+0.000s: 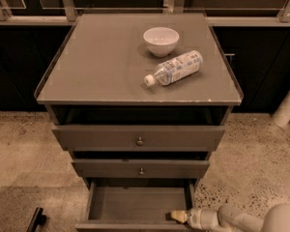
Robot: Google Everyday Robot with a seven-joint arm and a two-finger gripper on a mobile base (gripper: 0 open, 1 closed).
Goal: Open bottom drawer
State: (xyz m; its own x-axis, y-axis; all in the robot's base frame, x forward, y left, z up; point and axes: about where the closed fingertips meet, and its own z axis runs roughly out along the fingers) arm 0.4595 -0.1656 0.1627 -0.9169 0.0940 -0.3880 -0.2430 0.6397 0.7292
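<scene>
The bottom drawer (135, 204) of the grey-brown cabinet stands pulled out, its empty inside showing; its front is at the picture's lower edge and its knob is out of view. My gripper (178, 216) reaches in from the lower right, at the drawer's front right corner, just inside or over the front edge. The middle drawer (140, 168) and top drawer (139, 138) above are shut, each with a small round knob.
On the cabinet top (96, 71) stand a white bowl (161, 40) and a plastic bottle (175, 68) lying on its side. Dark cabinets line the back wall. A white post (287, 105) stands at the right. A dark object (36, 220) lies on the speckled floor at lower left.
</scene>
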